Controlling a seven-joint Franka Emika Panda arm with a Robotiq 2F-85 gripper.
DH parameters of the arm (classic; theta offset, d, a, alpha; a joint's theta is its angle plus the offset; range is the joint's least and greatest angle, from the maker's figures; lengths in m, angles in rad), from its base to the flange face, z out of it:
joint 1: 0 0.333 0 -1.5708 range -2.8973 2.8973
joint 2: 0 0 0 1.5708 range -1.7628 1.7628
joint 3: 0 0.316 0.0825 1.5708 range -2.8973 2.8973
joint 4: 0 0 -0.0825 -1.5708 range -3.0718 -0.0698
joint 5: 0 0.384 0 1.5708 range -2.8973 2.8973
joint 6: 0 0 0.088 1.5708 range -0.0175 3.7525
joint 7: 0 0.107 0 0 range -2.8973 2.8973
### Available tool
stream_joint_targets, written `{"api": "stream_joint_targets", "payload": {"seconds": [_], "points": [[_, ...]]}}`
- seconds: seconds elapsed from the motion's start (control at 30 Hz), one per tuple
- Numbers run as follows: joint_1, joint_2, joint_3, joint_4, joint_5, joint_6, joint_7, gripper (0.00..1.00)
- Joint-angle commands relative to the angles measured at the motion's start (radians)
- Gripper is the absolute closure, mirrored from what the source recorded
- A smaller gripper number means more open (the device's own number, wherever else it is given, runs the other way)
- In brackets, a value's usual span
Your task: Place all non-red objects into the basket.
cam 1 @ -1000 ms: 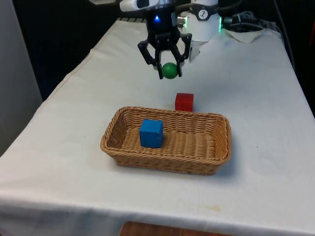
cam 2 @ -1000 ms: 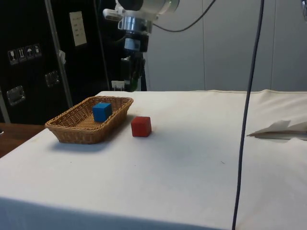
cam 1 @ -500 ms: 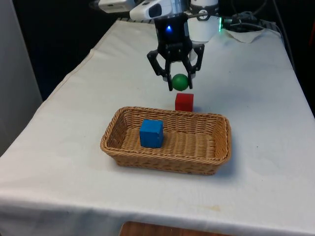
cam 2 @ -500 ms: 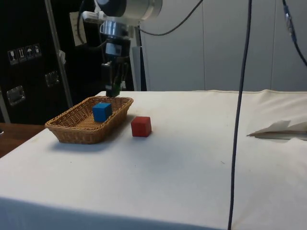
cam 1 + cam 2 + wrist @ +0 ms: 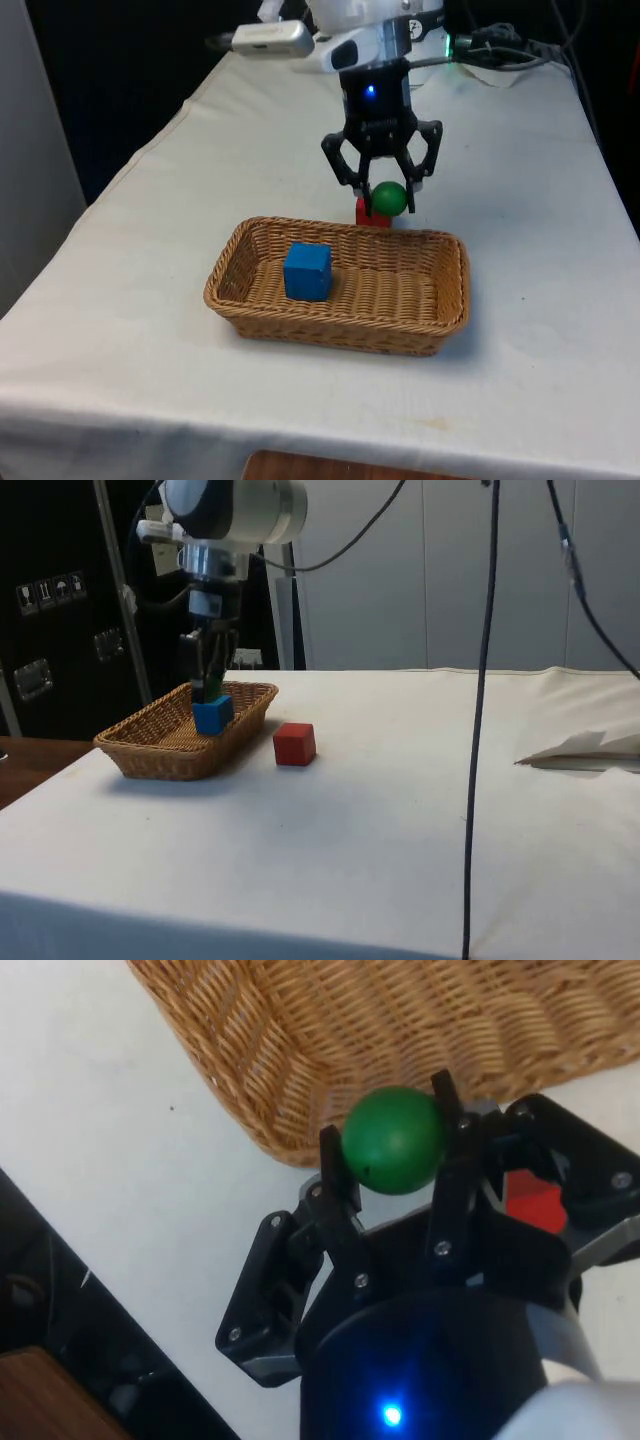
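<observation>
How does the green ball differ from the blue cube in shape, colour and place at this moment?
Shape: the green ball is round, while the blue cube has flat faces and edges. Colour: the ball is green, the cube blue. Place: the ball is held in the air between the fingers of the tool, near the far rim of the basket, while the cube rests inside the basket. Both are non-red and small enough to fit in the basket.

1. The worktop (image 5: 150,250) is covered by a white cloth.
2. A wicker basket (image 5: 340,318) rests on it.
3. A red cube (image 5: 294,744) sits on the cloth just beside the basket, at its 12 o'clock in the front view.
4. Crumpled white paper (image 5: 590,750) lies well apart from both.
</observation>
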Motion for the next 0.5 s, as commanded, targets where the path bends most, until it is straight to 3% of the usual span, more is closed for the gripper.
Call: {"api": "stream_joint_targets", "payload": {"seconds": [0.0, 0.1, 0.3, 0.33, 0.37, 0.47], "points": [[0.000, 0.010, 0.001, 0.007, 0.003, 0.000, 0.000, 1.00], [-0.007, 0.056, 0.012, 0.041, 0.033, 0.005, -0.008, 1.00], [-0.007, 0.114, 0.017, 0.075, 0.068, 0.014, -0.024, 1.00], [0.000, 0.108, 0.007, 0.069, 0.057, 0.006, -0.017, 1.00], [-0.007, 0.122, 0.018, 0.079, 0.072, 0.016, -0.026, 1.00], [-0.008, 0.148, 0.021, 0.095, 0.079, 0.021, -0.028, 1.00]]}}
